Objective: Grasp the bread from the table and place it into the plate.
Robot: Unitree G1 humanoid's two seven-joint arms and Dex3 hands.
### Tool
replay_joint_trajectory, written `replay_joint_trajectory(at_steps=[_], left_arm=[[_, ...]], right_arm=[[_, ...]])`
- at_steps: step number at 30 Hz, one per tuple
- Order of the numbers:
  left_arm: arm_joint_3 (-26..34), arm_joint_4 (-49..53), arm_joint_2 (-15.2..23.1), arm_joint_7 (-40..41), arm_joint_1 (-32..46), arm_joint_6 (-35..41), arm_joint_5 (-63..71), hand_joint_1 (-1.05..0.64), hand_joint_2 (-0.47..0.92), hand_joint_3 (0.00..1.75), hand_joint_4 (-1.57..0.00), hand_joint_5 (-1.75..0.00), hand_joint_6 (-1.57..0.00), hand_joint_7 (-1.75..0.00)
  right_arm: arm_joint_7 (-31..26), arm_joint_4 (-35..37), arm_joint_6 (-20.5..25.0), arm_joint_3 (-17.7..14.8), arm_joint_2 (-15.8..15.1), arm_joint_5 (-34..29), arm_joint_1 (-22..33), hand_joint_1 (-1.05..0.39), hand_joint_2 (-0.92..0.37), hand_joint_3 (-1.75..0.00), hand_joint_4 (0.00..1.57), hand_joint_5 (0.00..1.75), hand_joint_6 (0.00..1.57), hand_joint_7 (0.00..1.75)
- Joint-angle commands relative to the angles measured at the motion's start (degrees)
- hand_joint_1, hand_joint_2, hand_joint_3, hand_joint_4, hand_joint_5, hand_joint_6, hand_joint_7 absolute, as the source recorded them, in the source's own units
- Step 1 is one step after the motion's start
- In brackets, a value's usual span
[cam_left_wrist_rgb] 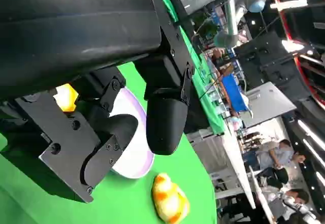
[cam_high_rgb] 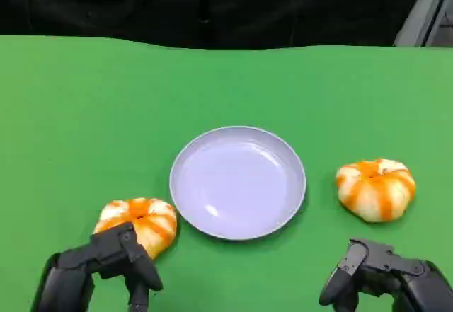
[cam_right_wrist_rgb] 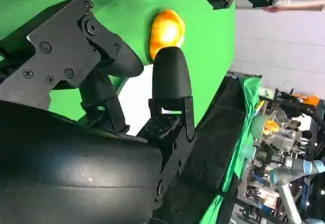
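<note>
Bread roll (cam_high_rgb: 139,221) lying on green table (cam_high_rgb: 71,114) just left of lavender plate (cam_high_rgb: 238,182), touching left hand (cam_high_rgb: 106,266), fingers nearly closed, nothing gripped. Best to straddle the roll before closing gently. Right hand (cam_high_rgb: 386,276) empty near second roll (cam_high_rgb: 375,188).

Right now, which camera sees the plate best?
The head view: it looks down at a slant on the whole round plate, lying bare between two breads. The left wrist view shows a part of the plate behind the left hand. The right wrist view catches a pale patch past the right hand.
</note>
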Motion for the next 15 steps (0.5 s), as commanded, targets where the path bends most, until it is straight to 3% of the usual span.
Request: replay_joint_trajectory(at_steps=[1,15], left_arm=[[0.56,0.05,0.85,-0.42,-0.14,-0.36,-0.1,0.04,0.29,1.52,-0.95,-1.64,-0.9,-1.46],[0.78,-0.02,0.79,-0.1,-0.16,-0.37,0.39,0.03,0.29,1.51,-0.92,-1.64,-0.88,-1.46]], right_arm=[[-0.21,-0.24,-0.41,0.03,-0.25,0.14,0.02,-0.06,-0.38,-1.27,0.73,1.69,0.74,1.4],[-0.25,-0.65,0.1,0.11,-0.2,0.11,0.07,-0.05,-0.38,-1.27,0.72,1.68,0.74,1.41]])
